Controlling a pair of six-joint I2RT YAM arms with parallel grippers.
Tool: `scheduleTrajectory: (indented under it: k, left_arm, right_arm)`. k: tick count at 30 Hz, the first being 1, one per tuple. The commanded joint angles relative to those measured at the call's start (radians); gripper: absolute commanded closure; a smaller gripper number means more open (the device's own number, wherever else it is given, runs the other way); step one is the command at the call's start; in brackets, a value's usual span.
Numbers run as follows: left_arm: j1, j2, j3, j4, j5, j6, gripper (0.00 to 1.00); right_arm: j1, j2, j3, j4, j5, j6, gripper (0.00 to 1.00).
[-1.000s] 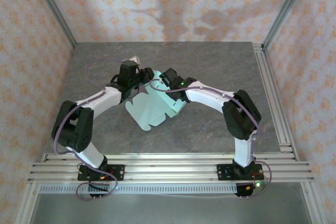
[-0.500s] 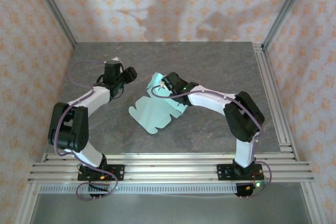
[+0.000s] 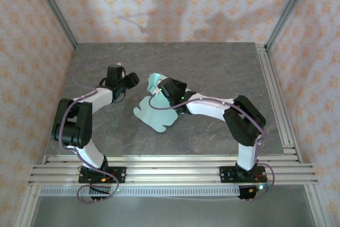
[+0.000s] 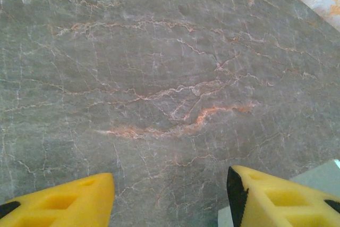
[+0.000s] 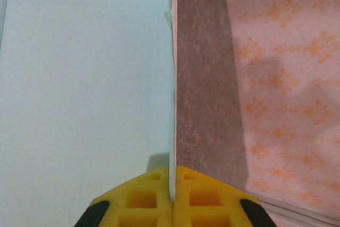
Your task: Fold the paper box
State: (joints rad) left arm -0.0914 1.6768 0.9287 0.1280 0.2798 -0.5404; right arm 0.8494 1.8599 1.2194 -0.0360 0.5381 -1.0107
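The paper box (image 3: 155,115) is a pale mint die-cut blank lying mostly flat mid-table, with one flap (image 3: 154,81) lifted at its far end. My right gripper (image 3: 161,90) is shut on that card. In the right wrist view its yellow fingers (image 5: 139,200) pinch the thin edge of the paper box (image 5: 85,89), which stands on edge between them. My left gripper (image 3: 131,80) hovers just left of the flap, apart from it. It is open, with bare table between its fingers (image 4: 64,203). A corner of the paper box (image 4: 321,174) shows beside its right finger.
The grey marble table (image 3: 212,67) is walled by patterned panels on three sides. Aluminium rails run along the right edge (image 3: 273,94) and the near edge (image 3: 170,166), where both arm bases stand.
My left gripper has let go of the card, opened and drawn back to the left. The right gripper has turned, still holding the card, and the blank has shifted with it.
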Motion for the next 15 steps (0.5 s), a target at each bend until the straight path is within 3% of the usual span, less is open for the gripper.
scheduleTrajectory:
  k: [1, 15]
  left_arm:
    - [0.006, 0.009, -0.011, 0.031, 0.006, 0.013, 0.4]
    - [0.009, 0.075, 0.026, -0.001, 0.055, 0.076, 0.41]
  right_arm:
    - [0.017, 0.004, -0.04, 0.124, 0.104, -0.107, 1.0]
    - [0.039, 0.007, -0.165, 0.411, 0.141, -0.276, 1.0]
